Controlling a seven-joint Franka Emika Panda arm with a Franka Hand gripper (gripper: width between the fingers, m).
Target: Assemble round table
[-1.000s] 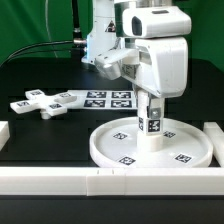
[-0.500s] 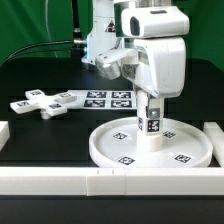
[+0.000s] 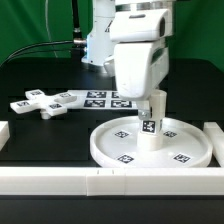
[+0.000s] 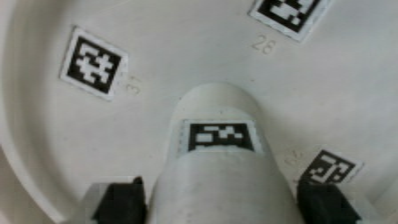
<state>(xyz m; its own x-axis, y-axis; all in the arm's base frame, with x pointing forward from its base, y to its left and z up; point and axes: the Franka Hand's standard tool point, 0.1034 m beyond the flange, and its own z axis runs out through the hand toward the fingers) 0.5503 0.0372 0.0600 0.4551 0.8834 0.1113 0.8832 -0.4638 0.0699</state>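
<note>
Reaching straight down, the arm's tool (image 3: 152, 99) clasps the upright post (image 3: 150, 130) on the disc (image 3: 100, 145).

Black table (image 3: 40, 135): disc (image 3: 101, 150), cross piece (image 3: 40, 103), marker board (image 3: 106, 98), rails (image 3: 60, 181).

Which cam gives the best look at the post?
Exterior view: whole post upright on the disc, top in the gripper. Wrist view shows it only foreshortened, close up, with one tag.
</note>
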